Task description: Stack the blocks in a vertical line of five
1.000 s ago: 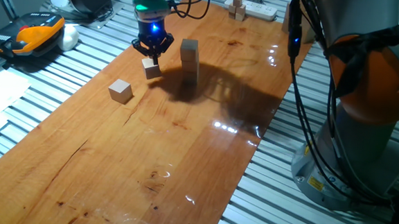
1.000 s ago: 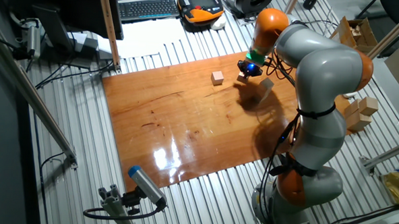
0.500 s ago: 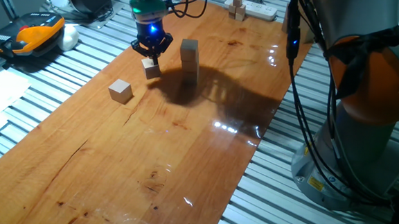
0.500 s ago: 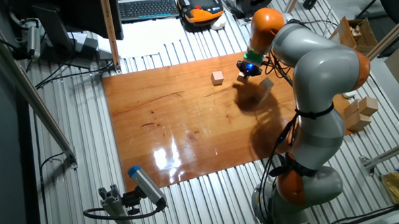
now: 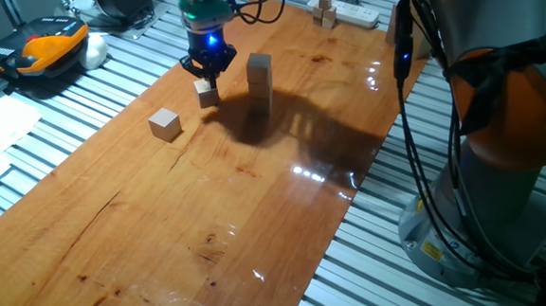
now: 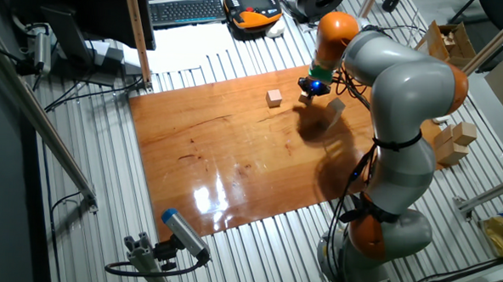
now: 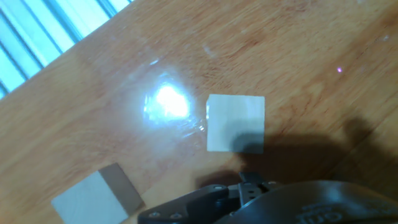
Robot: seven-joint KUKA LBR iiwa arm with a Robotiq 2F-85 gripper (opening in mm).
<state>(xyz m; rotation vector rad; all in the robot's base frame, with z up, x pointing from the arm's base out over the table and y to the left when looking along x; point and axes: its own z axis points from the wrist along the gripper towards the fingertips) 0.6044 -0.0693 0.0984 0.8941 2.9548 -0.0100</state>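
A short stack of tan blocks stands on the wooden board, and it also shows in the other fixed view. One single block lies on the board left of the stack, seen as a pale square in the hand view. My gripper hangs just above this block, its fingertips drawn together with nothing between them and apart from the block. Another loose block lies nearer the camera and to the left. A block with a side face showing sits at the hand view's lower left.
A white power strip with tiny wooden pieces lies at the board's far end. An orange device rests on the slatted table to the left. The arm's orange base stands at the right. Larger pale blocks sit off the board.
The gripper has stayed a little above the single block. That block, the stack and the other loose block have stayed where they were.
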